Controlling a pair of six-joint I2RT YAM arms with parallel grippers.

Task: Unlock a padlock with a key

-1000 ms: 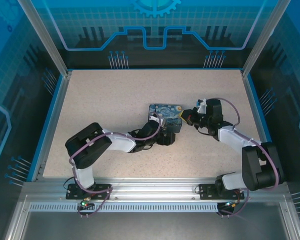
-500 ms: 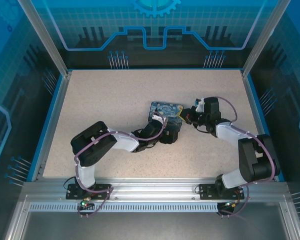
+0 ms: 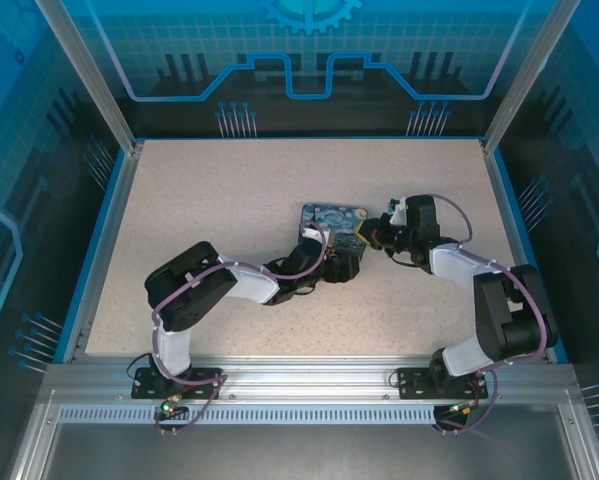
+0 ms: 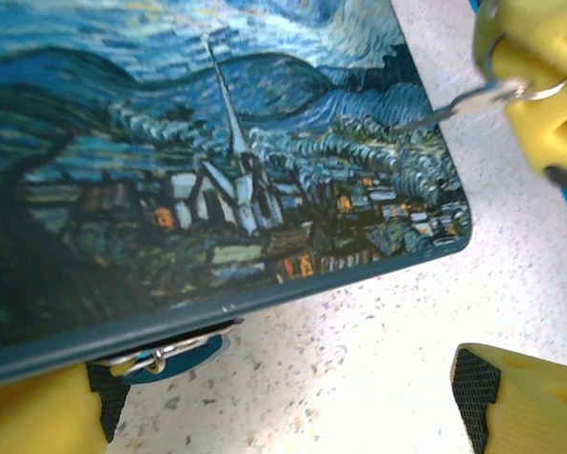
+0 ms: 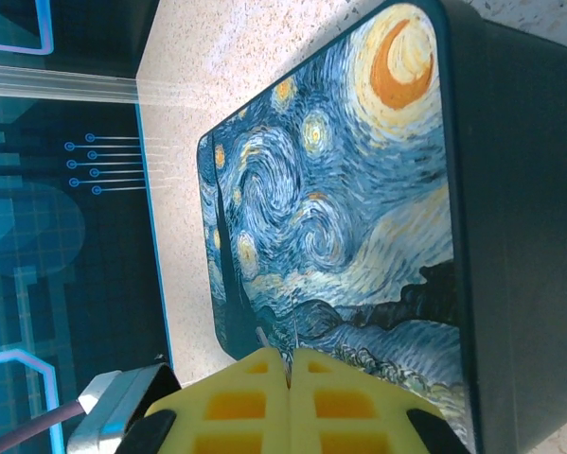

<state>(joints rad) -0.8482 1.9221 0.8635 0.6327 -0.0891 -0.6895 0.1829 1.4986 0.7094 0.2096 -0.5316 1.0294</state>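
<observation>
If open left claw (image 4: 283, 397) closes off-centre, tiny blue-teal padlock (image 4: 169, 352) at seven o'clock skids; right claw (image 5: 288, 371) pinches thin grey key (image 4: 453, 107)

Swirly blue-yellow painted box (image 5: 340, 218), teal padlock (image 4: 193, 348), silver-grey key (image 4: 453, 106), speckled beige table (image 3: 229, 200)

We are logging the tabletop (image 3: 209, 200) as matt, speckled beige, with a stone-like grain. The box (image 4: 217, 170) lid is showing a smooth, glossy printed finish, and its sides are looking dark and duller. The key (image 4: 453, 106) is reading as thin bright metal. The padlock (image 4: 184, 357) is showing a smooth teal body and shiny metal shackle. The left gripper (image 4: 278, 411) is wearing matt yellow plastic fingers (image 4: 539, 407) with black, finely textured pads (image 4: 472, 383). The right gripper (image 5: 289, 364) is showing the same yellow plastic.
</observation>
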